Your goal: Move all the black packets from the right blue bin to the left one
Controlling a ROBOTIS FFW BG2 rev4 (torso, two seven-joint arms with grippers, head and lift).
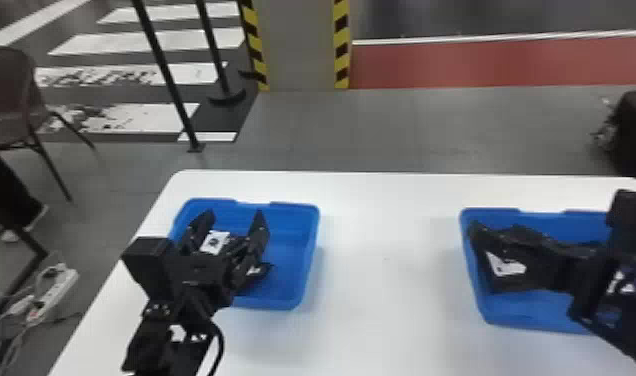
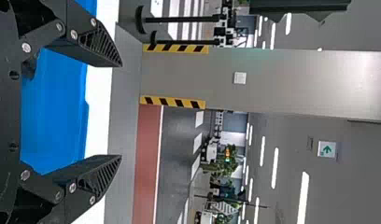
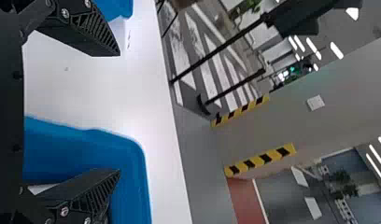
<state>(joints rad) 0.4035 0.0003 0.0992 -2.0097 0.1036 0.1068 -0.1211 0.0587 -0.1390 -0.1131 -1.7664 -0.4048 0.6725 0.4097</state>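
In the head view my left gripper (image 1: 233,227) is over the left blue bin (image 1: 309,255), fingers spread. A packet with a white label (image 1: 215,242) shows between them. The left wrist view has this gripper (image 2: 120,109) open, nothing between the tips, blue bin (image 2: 53,107) behind. My right gripper (image 1: 519,245) hangs over the left part of the right blue bin (image 1: 532,322), partly hiding dark contents and a white patch (image 1: 507,269). In the right wrist view, this gripper (image 3: 119,112) is open and empty, one finger over the bin (image 3: 132,161).
The white table (image 1: 382,280) separates the bins. A corner of the left bin (image 3: 116,6) shows in the right wrist view. Beyond the table stand a striped pillar (image 1: 304,45), barrier posts (image 1: 169,75) and a chair (image 1: 12,95); a power strip (image 1: 52,295) lies on the floor at left.
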